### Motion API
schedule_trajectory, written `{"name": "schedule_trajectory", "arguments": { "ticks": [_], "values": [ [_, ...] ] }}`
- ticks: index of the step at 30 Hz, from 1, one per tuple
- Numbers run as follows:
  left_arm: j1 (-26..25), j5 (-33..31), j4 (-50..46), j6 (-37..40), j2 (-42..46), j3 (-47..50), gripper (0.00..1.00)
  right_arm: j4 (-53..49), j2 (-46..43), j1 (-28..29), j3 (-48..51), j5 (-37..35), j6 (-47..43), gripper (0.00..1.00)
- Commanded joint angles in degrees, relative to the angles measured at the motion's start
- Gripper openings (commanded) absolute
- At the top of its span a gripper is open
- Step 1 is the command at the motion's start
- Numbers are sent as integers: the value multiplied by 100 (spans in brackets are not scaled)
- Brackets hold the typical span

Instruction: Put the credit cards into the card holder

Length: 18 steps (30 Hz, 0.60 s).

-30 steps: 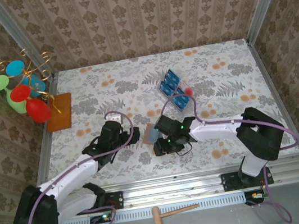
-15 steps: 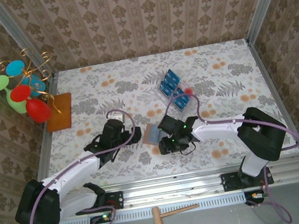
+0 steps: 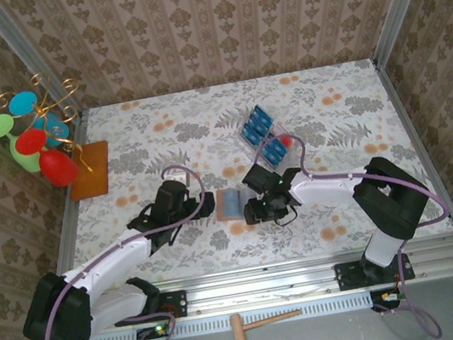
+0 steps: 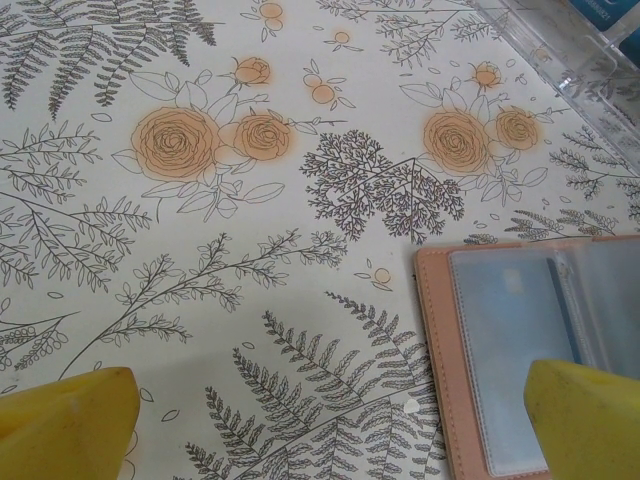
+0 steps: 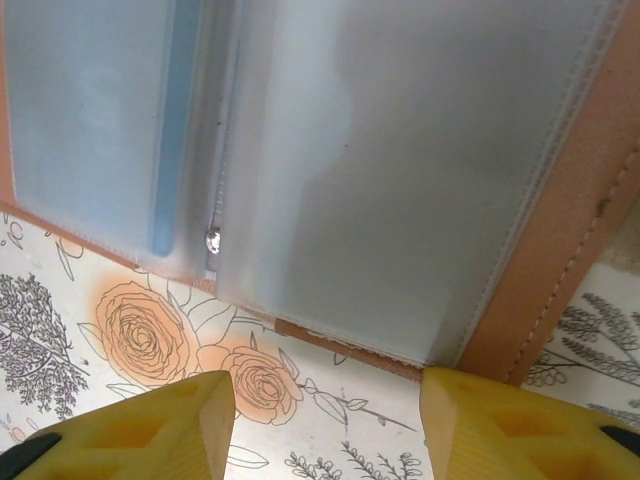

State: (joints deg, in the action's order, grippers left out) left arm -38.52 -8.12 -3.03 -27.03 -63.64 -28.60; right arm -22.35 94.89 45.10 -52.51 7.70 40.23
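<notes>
While the tan leather-like folding card holder (image 3: 229,205) lies open on the floral bench (image 3: 353,98) between both arms, left jaws stand wide apart, empty, just beside it. Right jaws hang part-open over its edge, gripping nothing. Bright-blue credit cards (image 3: 262,137) sit in a clear plastic tray (image 4: 560,55). Judged: holder light, floppy, sleeves slick; pin its stitched border. Cards thin, stiff; pinch 1 short edge.
</notes>
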Motion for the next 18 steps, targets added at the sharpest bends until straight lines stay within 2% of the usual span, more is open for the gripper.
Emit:
{"name": "schedule_trajectory", "arguments": {
  "ticks": [1, 9, 13, 18],
  "values": [
    [23, 82, -4, 9, -89, -224, 100, -343, 64, -132, -228, -129, -247, 52],
    [38, 167, -161, 31, -413, -450, 100, -484, -535, -467, -840, 847, -444, 53],
    [49, 230, -244, 29, -615, -575, 100, -1096, -709, -1071, -1514, 511, -787, 53],
    [104, 319, -337, -26, -849, -712, 100, -1789, -335, -1641, -2479, -201, -1466, 52]
  ]
}}
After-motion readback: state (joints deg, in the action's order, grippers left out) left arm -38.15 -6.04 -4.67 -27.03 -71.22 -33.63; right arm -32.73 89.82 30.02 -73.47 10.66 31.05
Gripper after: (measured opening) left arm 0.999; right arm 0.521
